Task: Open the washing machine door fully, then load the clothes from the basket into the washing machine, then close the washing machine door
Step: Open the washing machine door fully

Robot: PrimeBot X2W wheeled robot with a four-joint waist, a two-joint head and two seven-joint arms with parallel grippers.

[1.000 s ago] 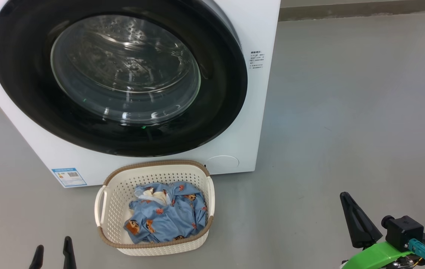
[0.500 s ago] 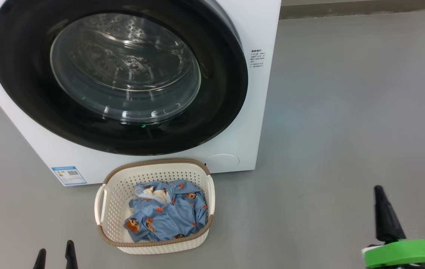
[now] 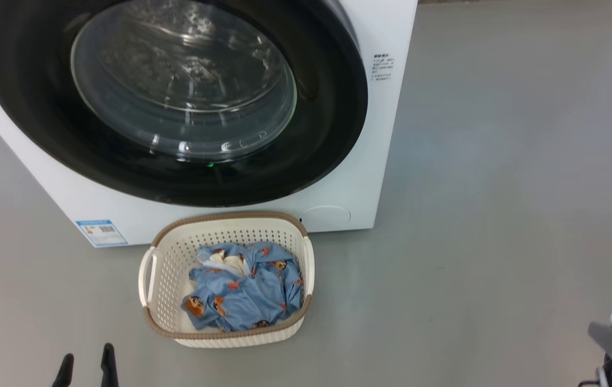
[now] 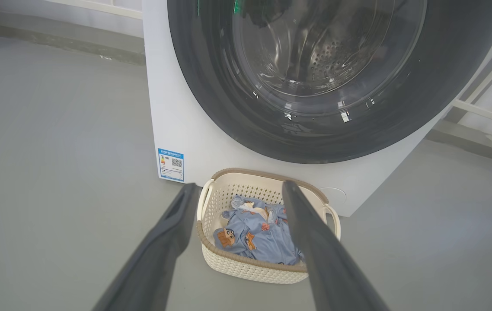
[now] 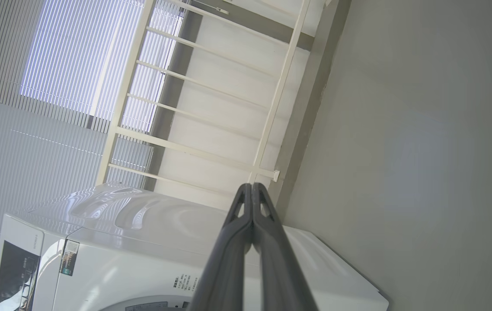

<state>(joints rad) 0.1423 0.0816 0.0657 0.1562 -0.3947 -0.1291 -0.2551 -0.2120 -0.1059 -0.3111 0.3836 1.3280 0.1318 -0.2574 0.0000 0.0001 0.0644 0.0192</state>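
**Desk:** Where is the laundry?

**Photographer:** A light blue garment printed with small orange-red cartoon figures [image 3: 241,293] lies crumpled inside a small cream-white perforated plastic basket with a brown woven-look rim [image 3: 169,269]. The basket stands on the grey floor [image 3: 499,161], just in front of a big white front-loading washing machine [image 3: 112,207] and below its door.

**Desk:** And the door?

**Photographer:** The large round door with a wide glossy black rim [image 3: 338,123] sits closed against the machine's front. The perforated steel drum [image 4: 332,56] shows through its bulging clear glass bowl [image 3: 182,80]. A blue label sticker [image 3: 100,232] marks the machine's lower left corner, left of the basket.

**Desk:** What about the robot's hands?

**Photographer:** The left hand [image 3: 86,355] hangs at the near left, its two long dark fingers [image 4: 159,250] spread wide and holding nothing. It is close to the basket's near left corner but apart from it. Seen from the left wrist, those fingers frame the basket and the garment. The right hand [image 5: 251,186] is at the near right edge of the head view, well apart from the basket. Its fingers are pressed together with nothing between them. From the right wrist, they point past the machine's white top toward a white metal railing [image 5: 194,152] and slatted window blinds [image 5: 68,56].
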